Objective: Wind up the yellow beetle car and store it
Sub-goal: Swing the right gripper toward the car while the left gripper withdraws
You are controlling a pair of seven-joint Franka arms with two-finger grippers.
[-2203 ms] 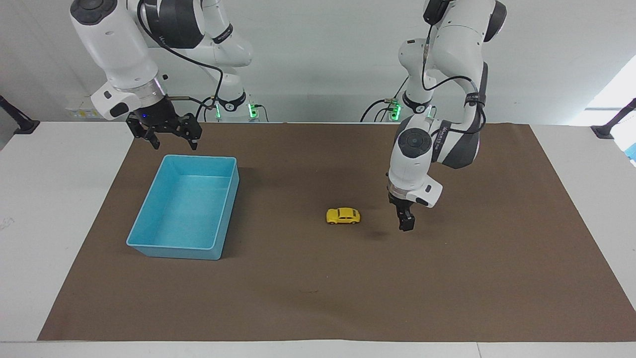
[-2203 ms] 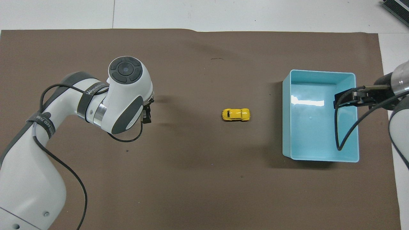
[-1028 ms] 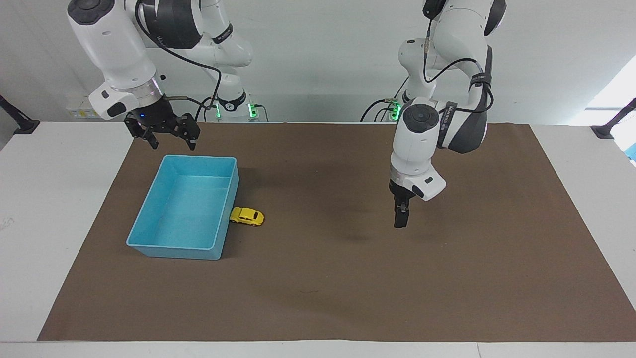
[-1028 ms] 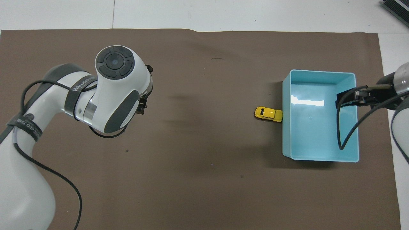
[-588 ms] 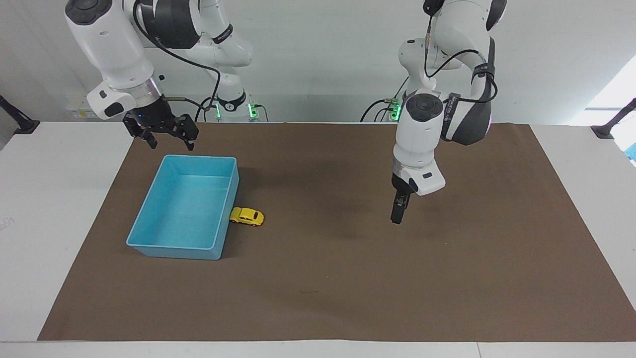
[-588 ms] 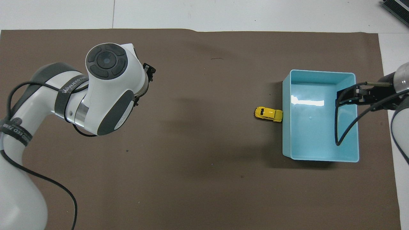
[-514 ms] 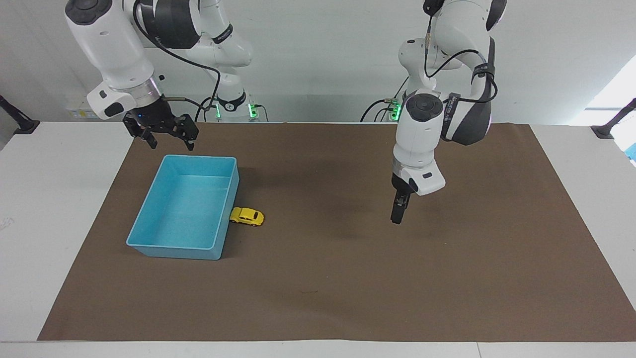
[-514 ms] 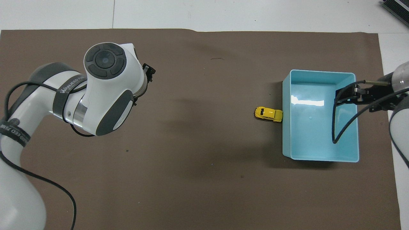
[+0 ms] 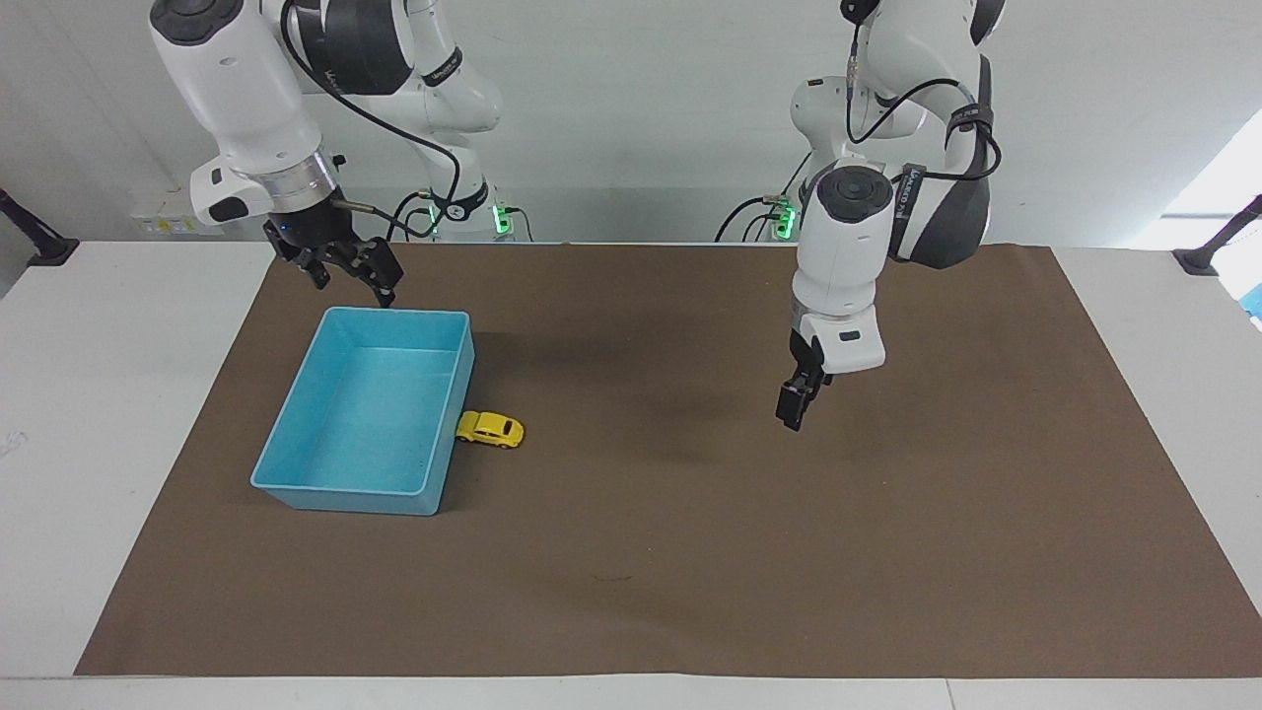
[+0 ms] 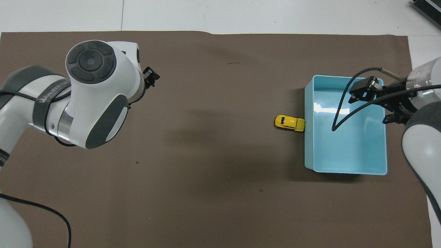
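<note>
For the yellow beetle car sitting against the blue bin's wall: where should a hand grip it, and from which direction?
Probably from straight above, fingers closing across the yellow beetle car on its two long flanks. It stands on its wheels on the brown mat, one end against the blue bin wall, so an end-to-end pinch is blocked there. The right hand, open high above the bin, looks better placed than the open left hand.

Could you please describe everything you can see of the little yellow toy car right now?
The toy car is small and bright yellow with a rounded beetle body, dark windows and small black wheels, and it looks glossy. It stands upright on its wheels on the brown mat, one end against the outer side wall of the blue bin, not inside it. Neither tool touches it.
</note>
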